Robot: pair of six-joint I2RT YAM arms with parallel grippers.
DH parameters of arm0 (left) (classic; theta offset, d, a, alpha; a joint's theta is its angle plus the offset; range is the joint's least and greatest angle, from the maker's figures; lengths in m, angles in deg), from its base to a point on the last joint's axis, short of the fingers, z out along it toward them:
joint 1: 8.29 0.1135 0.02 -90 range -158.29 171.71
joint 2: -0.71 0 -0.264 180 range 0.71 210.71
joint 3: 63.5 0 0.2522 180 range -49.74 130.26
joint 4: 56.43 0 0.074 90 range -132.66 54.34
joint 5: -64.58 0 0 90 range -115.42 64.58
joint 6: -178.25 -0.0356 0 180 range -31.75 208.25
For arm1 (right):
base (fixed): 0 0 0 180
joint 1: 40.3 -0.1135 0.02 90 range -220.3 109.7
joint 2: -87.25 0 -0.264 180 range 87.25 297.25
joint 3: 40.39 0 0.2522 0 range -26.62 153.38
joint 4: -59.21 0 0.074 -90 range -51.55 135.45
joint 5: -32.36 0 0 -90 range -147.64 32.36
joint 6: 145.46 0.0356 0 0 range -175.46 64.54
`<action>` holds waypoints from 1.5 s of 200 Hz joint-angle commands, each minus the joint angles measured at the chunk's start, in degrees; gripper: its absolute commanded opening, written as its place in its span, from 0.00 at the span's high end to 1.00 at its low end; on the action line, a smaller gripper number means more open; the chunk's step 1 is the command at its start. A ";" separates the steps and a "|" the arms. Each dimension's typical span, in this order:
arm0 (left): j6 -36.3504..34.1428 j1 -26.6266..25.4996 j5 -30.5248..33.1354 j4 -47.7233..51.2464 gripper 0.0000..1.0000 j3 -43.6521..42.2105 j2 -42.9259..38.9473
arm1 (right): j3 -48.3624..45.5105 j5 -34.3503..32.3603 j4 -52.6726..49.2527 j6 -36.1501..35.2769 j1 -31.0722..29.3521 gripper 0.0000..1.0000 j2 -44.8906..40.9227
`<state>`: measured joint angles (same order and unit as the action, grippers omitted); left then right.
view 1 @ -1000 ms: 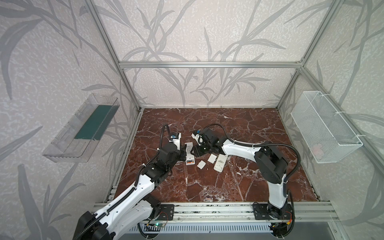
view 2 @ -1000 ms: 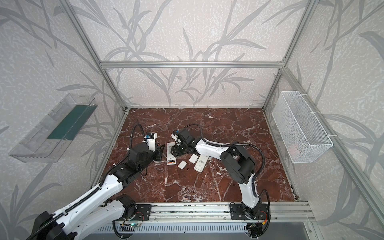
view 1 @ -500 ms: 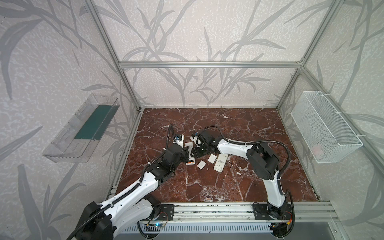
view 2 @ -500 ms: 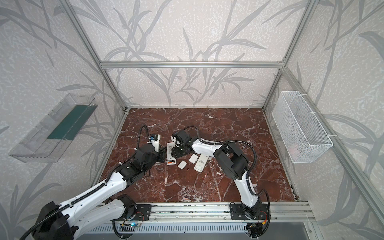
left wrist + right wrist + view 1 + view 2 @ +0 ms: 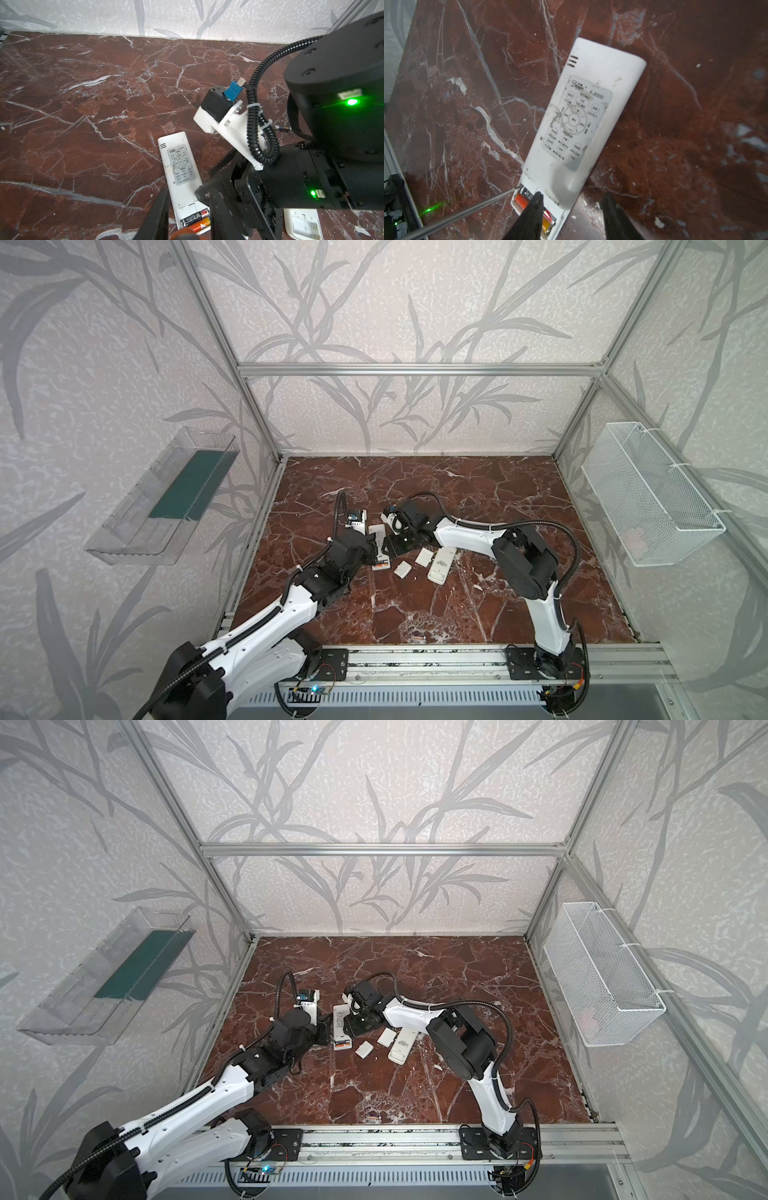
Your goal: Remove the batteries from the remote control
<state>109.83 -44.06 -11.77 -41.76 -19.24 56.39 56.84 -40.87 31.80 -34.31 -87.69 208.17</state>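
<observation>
Your left gripper [image 5: 184,207], pinching a steel-shafted screwdriver [image 5: 467,209], has reached the white remote's [image 5: 591,104] orange and black batteries [image 5: 522,199]: pry; right gripper [image 5: 573,195] spread.

Remote [image 5: 593,68] plastic (scuffed); floor [image 5: 675,124] glossy marble; screwdriver [image 5: 467,209] shaft metal.

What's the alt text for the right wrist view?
A white remote lies label-up on red marble, its battery bay open with a dark battery and an orange battery inside. The thin shaft of a screwdriver reaches the dark battery's end; the right gripper has its fingers apart, one over the bay.
</observation>
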 commanded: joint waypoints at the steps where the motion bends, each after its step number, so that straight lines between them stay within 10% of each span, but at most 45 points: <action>1: 1.68 -0.96 1.76 -0.49 1.00 -0.91 0.91 | 1.61 0.03 -1.37 -0.67 0.11 0.54 1.49; 128: 2.26 -6.07 9.91 3.49 1.00 2.37 3.63 | -3.60 2.97 -0.33 2.87 -0.75 0.81 0.02; 300: 8.20 -6.24 10.17 4.82 1.00 1.99 4.01 | -7.79 3.75 2.62 6.87 -2.96 0.86 -1.97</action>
<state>114.66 -49.87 -2.15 -40.75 -17.55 59.56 50.43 -37.68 37.05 -27.69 -89.09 206.67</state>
